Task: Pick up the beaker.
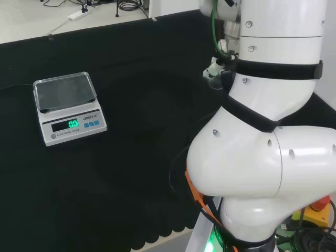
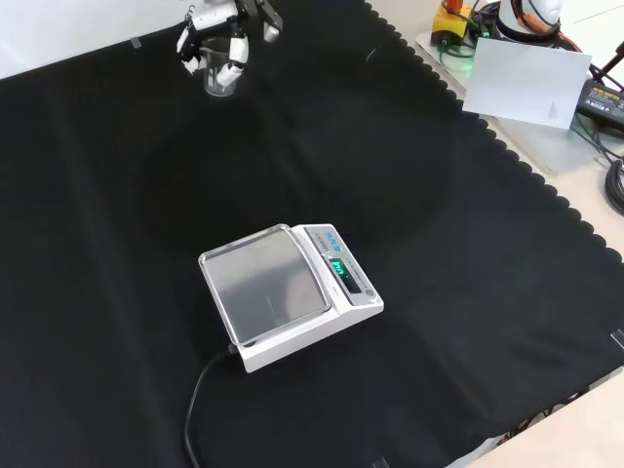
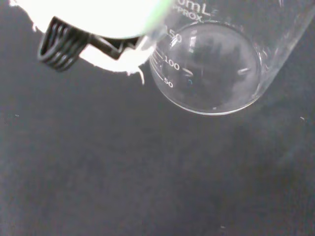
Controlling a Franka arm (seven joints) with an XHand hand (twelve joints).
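A clear glass beaker [image 2: 216,80] stands at the far top left of the cloth in the front view. The hand [image 2: 234,54] comes down over it, white fingers curled on both sides of the glass. In the wrist view the beaker [image 3: 211,73] is close by the palm, showing its round base and printed scale marks beside a blurred white part of the hand [image 3: 98,19]. In the head view the hand [image 1: 216,65] peeks out left of the arm's white links. Whether the beaker's base touches the cloth I cannot tell.
An electronic scale [image 2: 283,288] with a lit green display sits mid-cloth, its cable [image 2: 195,409] trailing toward the near edge; it is at the left in the head view [image 1: 68,107]. A white sheet [image 2: 526,83] and cables lie beyond the cloth's scalloped right edge.
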